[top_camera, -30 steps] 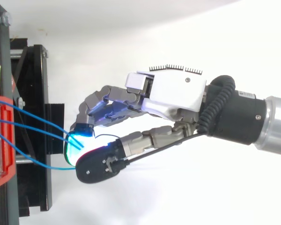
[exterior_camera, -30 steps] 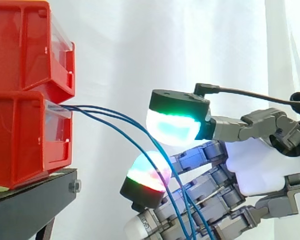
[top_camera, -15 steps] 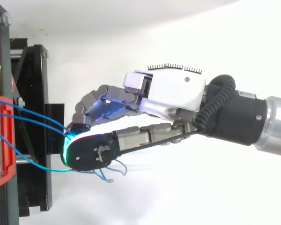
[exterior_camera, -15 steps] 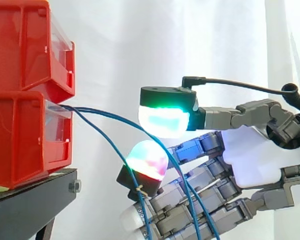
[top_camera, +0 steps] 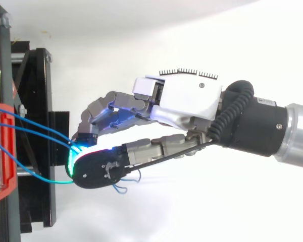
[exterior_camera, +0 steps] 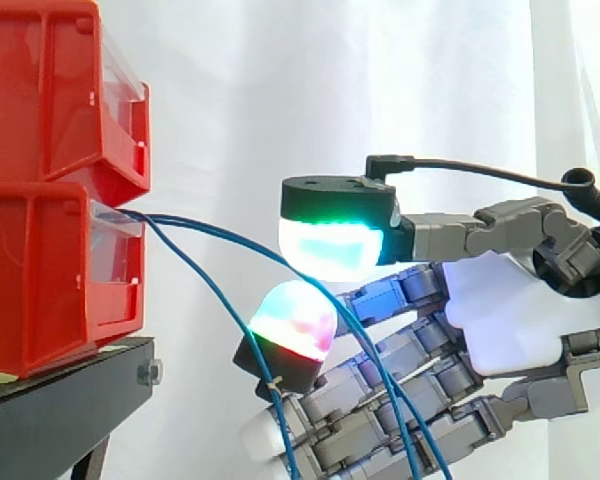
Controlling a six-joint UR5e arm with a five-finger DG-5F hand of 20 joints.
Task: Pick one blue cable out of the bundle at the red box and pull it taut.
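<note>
White curtain (exterior_camera: 280, 90) is hanging behind as my hand (top_camera: 187, 101) is holding still. Thumb and a curled finger are pinching a blue cable (exterior_camera: 212, 228) running from the lower red box (exterior_camera: 40, 280). It is still sagging, so it is not taut yet.

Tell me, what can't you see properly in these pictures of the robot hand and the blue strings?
Where the blue cables end: side view, the bottom edge cuts them off.
Where they begin: side view, the lower red bin hides it behind its front.
Whether the hand grips one: top view, the hand covers that spot.
</note>
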